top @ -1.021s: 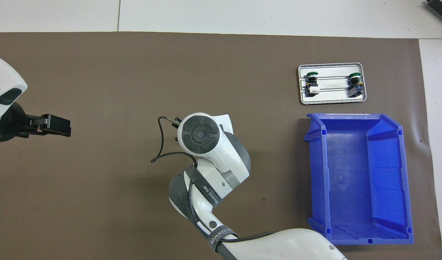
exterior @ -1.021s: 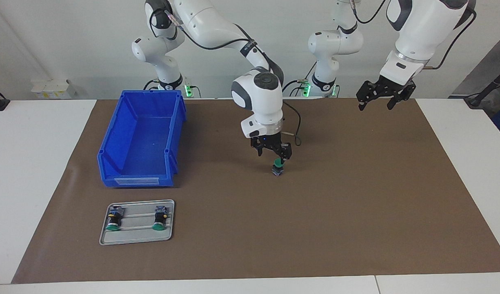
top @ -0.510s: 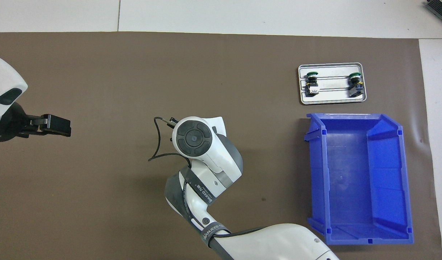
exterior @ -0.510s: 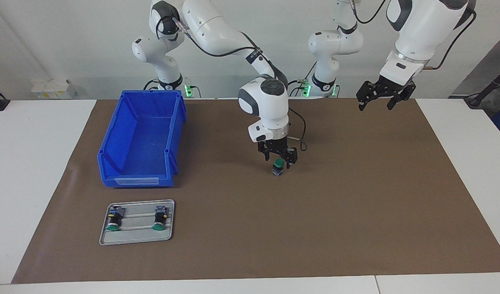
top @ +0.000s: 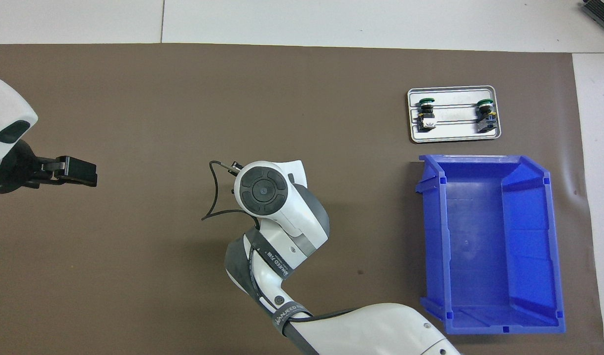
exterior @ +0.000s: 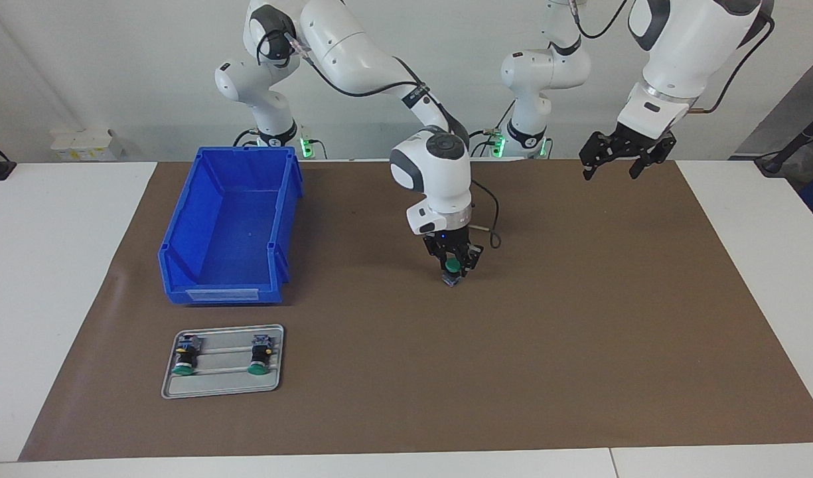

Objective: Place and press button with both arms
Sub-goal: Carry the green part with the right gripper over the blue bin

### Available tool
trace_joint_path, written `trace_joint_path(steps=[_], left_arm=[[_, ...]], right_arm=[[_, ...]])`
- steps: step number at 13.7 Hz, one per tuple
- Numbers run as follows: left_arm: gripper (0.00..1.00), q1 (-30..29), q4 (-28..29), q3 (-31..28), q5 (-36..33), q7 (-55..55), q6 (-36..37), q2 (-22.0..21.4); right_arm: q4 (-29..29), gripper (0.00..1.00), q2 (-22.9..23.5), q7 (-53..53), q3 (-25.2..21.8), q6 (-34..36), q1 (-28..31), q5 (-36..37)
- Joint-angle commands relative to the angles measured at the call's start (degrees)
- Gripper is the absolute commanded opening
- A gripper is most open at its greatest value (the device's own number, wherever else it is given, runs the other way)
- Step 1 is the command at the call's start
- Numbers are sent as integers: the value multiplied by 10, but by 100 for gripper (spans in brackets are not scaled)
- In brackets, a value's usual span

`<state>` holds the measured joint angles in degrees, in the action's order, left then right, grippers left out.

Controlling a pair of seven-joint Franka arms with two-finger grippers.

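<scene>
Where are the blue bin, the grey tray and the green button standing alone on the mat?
blue bin (exterior: pixel 180 229), facing view, on its side wall.
grey tray (exterior: pixel 223 388), facing view, on its bare rim strip.
green button (exterior: pixel 452 266), facing view, on its green cap.

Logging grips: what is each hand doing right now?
Left hand: open, empty, waiting above the mat.
Right hand: shut on the button.

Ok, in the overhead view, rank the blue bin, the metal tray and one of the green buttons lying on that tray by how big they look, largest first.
1. Blue bin, by far the largest.
2. Metal tray, much smaller.
3. Button on the tray, smallest; its twin looks the same size, so the two cannot be ranked against each other.
</scene>
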<state>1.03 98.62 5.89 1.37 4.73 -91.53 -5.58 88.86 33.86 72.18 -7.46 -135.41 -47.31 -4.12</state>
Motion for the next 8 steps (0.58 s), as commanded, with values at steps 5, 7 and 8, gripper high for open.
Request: trace_joint_path(steps=[5, 7, 8], left_arm=[[100, -4, 22, -1, 6, -5, -12, -18], [100, -4, 22, -1, 6, -5, -12, -18], [100, -4, 22, -1, 6, -5, -12, -18]], right_arm=[[-24, 0, -37, -59, -12, 44, 54, 11], [-23, 0, -85, -151, -12, 111, 93, 7], [-20, 0, -110, -211, -12, 150, 111, 7]])
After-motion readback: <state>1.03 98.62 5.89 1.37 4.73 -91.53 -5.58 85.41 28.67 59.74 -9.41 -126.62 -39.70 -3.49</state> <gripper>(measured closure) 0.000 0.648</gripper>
